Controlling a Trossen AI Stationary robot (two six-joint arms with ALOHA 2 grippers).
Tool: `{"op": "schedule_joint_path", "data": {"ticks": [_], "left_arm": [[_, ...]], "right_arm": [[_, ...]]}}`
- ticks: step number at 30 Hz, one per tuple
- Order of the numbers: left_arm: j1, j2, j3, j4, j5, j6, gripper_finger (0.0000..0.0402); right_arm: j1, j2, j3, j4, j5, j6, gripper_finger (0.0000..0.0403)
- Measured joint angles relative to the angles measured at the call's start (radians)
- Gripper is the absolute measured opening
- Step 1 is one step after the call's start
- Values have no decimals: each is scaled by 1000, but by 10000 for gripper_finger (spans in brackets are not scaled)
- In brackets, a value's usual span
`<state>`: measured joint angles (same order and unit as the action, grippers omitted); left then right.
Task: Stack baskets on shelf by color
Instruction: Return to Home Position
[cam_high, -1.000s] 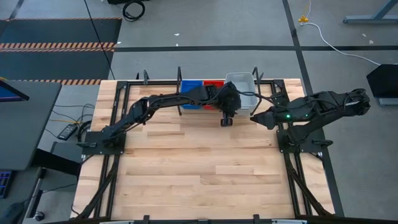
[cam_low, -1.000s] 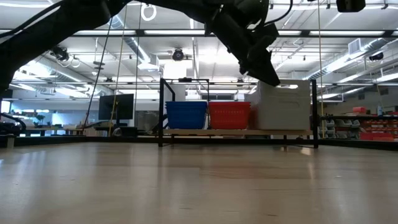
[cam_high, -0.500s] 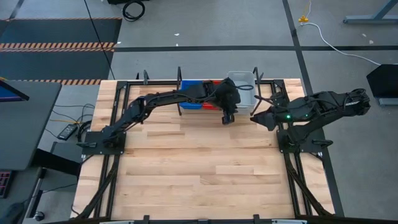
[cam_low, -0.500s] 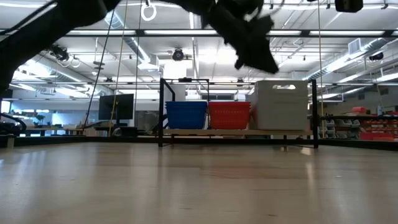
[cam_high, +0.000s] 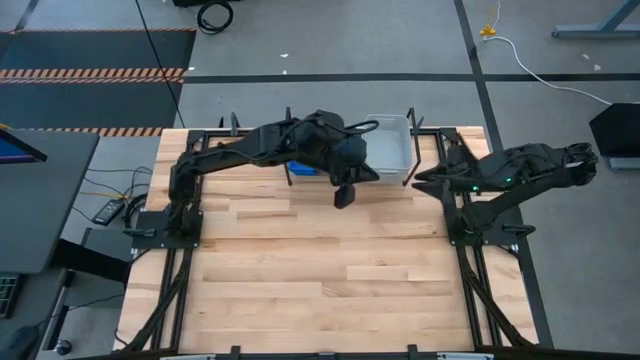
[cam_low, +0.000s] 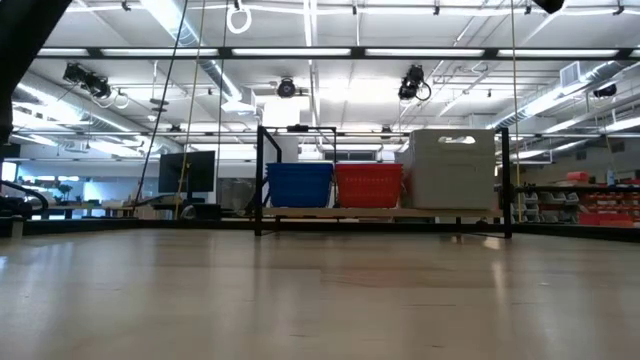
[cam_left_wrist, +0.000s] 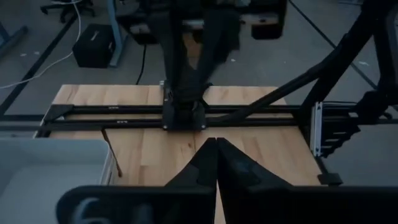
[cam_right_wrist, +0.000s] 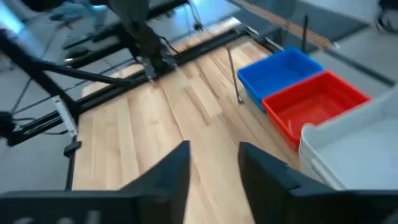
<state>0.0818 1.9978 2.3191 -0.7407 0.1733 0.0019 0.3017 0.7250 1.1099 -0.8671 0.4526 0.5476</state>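
High camera looks straight down, low camera level across the table (cam_low: 320, 295); both, likely right wrist too, show the shelf (cam_low: 259, 180).

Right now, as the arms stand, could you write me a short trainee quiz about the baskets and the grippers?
1. True or false: on the shelf, the red baskets stand between the blue baskets and the grey baskets.
2. The left gripper, over the table in front of the shelf, is: A. open; B. shut on a basket; C. shut and empty.
3. Fill in: the right gripper, near the grey baskets, has its fingers ____.
Key: 1 true; 2 C; 3 open.
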Motion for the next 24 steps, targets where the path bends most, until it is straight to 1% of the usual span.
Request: {"op": "schedule_joint_path", "data": {"ticks": [5,6,7,9,12,16,18,20,21,24], "left_arm": [[-39,-43,-1,-33,-77,-57,4],[-52,-51,-1,-31,-102,-66,3],[-68,-57,-1,-25,-134,-72,3],[-103,-68,-1,-26,-204,-99,3],[-177,-69,-1,-6,-313,-130,2],[-276,-70,-9,-13,-451,-159,1],[-313,-72,-42,-17,-502,-184,1],[-336,-97,-109,-30,-531,-226,1],[-347,-116,-154,-10,-538,-250,1],[-381,-217,-358,148,-547,-321,1]], "right_arm": [[15,-99,-21,16,5,-81,31],[18,-123,-38,36,0,-87,16],[21,-150,-61,65,-3,-92,10],[27,-203,-124,144,-9,-91,14],[34,-287,-254,275,-43,-74,17],[39,-389,-472,469,-101,-47,5],[39,-428,-573,577,-115,-42,7],[39,-464,-659,671,-118,-47,7],[39,-481,-695,703,-114,-55,7],[39,-547,-769,734,-100,-94,3]]}}
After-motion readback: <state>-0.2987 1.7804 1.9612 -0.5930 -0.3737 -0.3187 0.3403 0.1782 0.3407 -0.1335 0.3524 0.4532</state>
